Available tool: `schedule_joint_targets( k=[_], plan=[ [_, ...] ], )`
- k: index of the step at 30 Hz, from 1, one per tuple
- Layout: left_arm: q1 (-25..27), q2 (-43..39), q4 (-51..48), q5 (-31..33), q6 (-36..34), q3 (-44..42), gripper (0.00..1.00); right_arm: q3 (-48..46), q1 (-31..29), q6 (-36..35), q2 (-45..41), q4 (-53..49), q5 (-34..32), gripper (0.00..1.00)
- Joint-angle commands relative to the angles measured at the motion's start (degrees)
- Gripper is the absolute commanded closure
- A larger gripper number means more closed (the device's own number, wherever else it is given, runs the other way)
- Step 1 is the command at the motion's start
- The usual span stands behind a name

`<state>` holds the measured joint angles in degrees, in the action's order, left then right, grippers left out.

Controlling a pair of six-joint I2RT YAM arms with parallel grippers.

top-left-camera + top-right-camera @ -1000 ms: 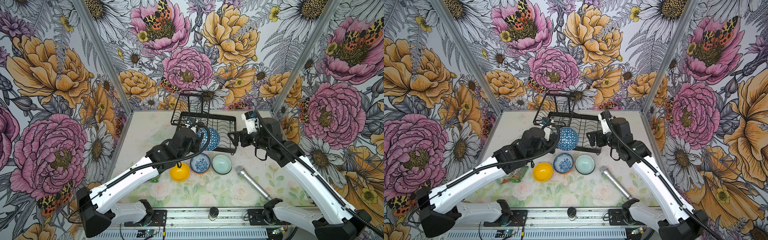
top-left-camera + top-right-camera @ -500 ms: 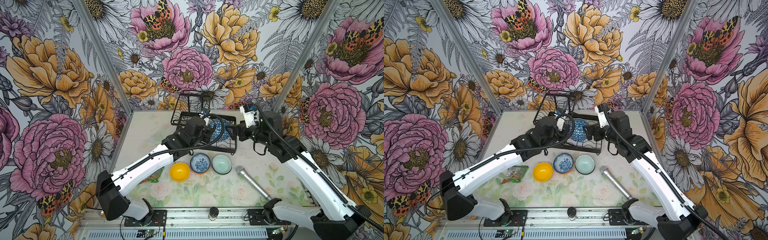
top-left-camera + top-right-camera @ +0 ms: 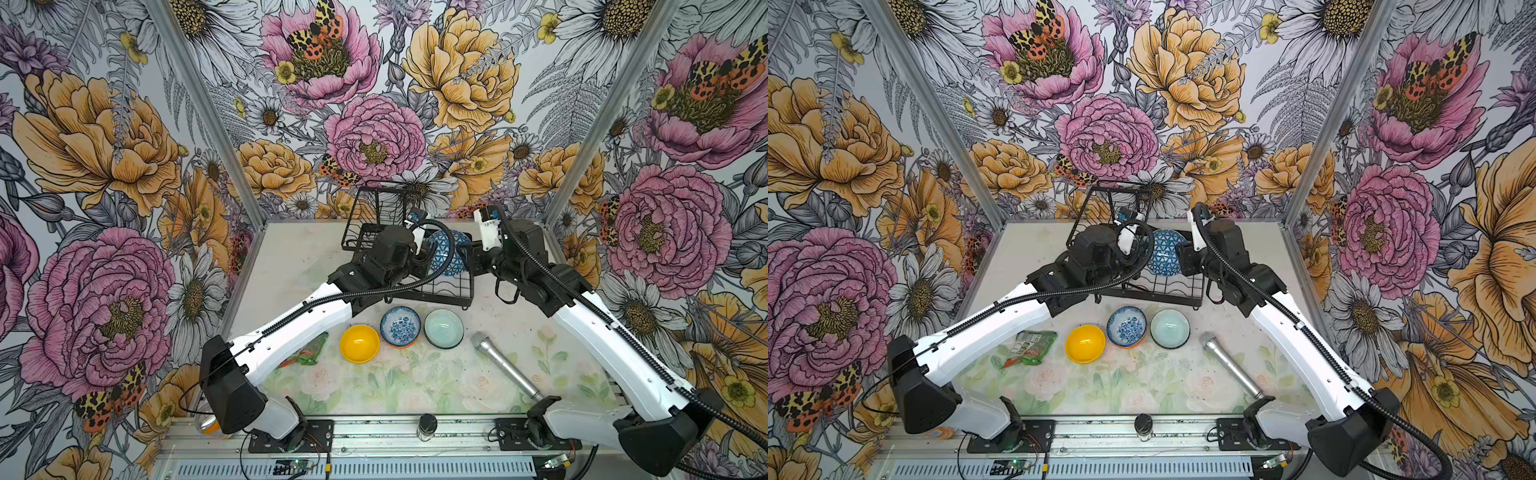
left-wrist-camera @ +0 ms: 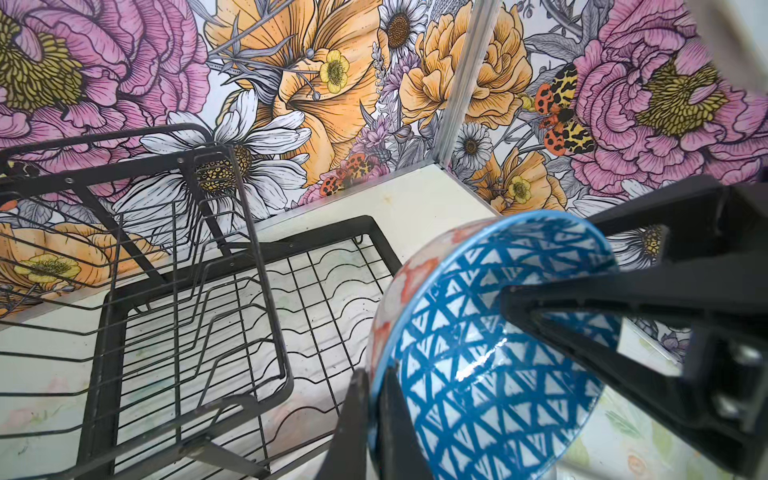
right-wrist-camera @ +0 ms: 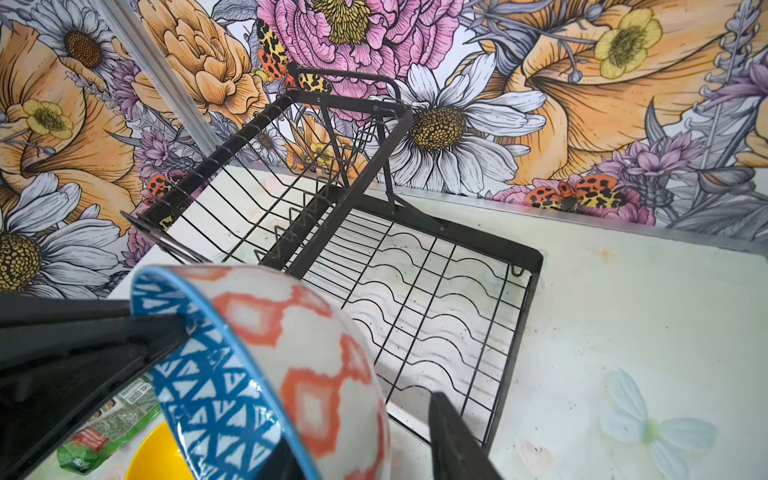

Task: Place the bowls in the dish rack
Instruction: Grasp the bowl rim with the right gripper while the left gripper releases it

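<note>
The blue geometric-patterned bowl [image 3: 446, 253] [image 3: 1165, 253] hangs tilted on edge over the dish rack's [image 3: 453, 286] lower tray. My left gripper [image 4: 376, 374] is shut on its rim. My right gripper [image 5: 365, 428] straddles the opposite side of the rim, one finger inside the bowl [image 5: 257, 353] and the outer finger [image 5: 449, 432] a little apart from the wall. In front of the rack stand a yellow bowl [image 3: 359, 343], a white-and-blue floral bowl [image 3: 400, 331] nested in an orange one, and a pale mint bowl [image 3: 444, 333].
A silver microphone [image 3: 505, 365] lies on the mat at the front right. A green packet [image 3: 1030, 347] lies under my left arm. A small jar [image 3: 427, 424] stands on the front rail. The rack's raised basket [image 3: 376, 208] stands by the back wall.
My left arm carried the blue bowl back and to the right, over the rack. My right gripper moved a little up and back and its jaws narrowed round the rim.
</note>
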<state>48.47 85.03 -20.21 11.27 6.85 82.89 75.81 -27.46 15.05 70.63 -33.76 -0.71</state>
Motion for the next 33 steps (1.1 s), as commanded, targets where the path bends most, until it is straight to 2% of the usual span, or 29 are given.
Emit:
schedule_joint_targets(
  k=[1,4,9,15,16,20,21,23,30,33],
  plan=[
    [-0.6,-0.3,5.3,-2.1,-0.4,1.5,1.0,-0.9,-0.3,1.3,0.8,1.9,-1.7,0.68],
    [-0.6,-0.4,5.4,-2.5,-0.3,1.1,1.0,-1.3,-0.3,1.3,0.8,2.2,-2.0,0.75],
    [-0.6,-1.0,4.8,-2.9,-0.2,-0.1,1.0,-2.0,-0.4,1.3,0.4,2.2,-2.5,0.98],
    [-2.3,-2.7,-4.2,0.2,1.0,-0.1,1.0,-2.5,-0.3,-0.6,-0.2,2.3,-4.0,1.0],
    [-2.8,-3.4,-5.9,0.3,0.8,-0.5,0.96,-2.6,-0.3,-1.1,-0.3,2.2,-4.6,1.0],
    [-5.4,-7.8,-12.1,0.2,0.0,-3.1,0.28,-3.3,0.6,-4.0,0.1,3.0,-5.3,1.0],
    [-6.1,-8.9,-13.4,0.3,-0.3,-3.8,0.16,-3.4,0.8,-5.8,0.4,3.4,-5.4,1.0],
    [-7.8,-10.7,-15.5,0.2,-0.7,-4.8,0.01,-4.1,0.8,-10.5,0.8,5.2,-6.2,1.0],
    [-10.8,-13.7,-17.8,-2.0,-2.9,-7.9,0.01,-9.9,0.8,-29.1,1.5,19.3,-12.8,1.0],
    [-11.3,-14.2,-17.7,-2.4,-3.0,-8.9,0.01,-14.2,0.7,-37.1,2.0,30.6,-17.1,1.0]
  ],
)
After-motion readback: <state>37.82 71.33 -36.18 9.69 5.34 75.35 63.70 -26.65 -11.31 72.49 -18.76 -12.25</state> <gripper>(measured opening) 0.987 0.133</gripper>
